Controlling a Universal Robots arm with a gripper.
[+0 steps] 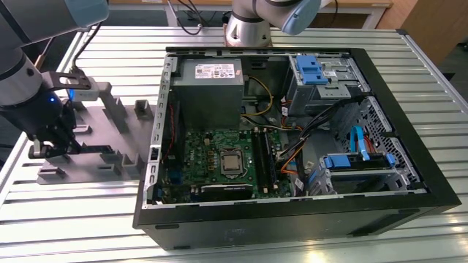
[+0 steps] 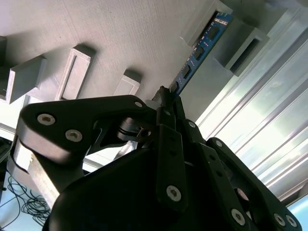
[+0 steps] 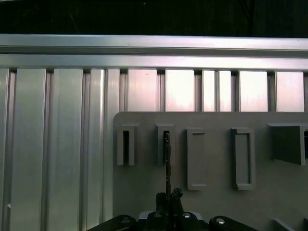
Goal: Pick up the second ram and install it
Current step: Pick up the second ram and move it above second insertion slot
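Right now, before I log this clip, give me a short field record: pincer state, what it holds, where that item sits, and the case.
pincer: shut on the thin dark green-blue circuit-board stick
stick position: far end in a slotted block of the grey moulded tray
case: black computer case, side open, on the exterior view's right of the tray
install: not yet done

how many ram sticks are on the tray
1: the ram stick stands on edge in the grey tray, between upright blocks, the gripper shut on one end. Others may be hidden.
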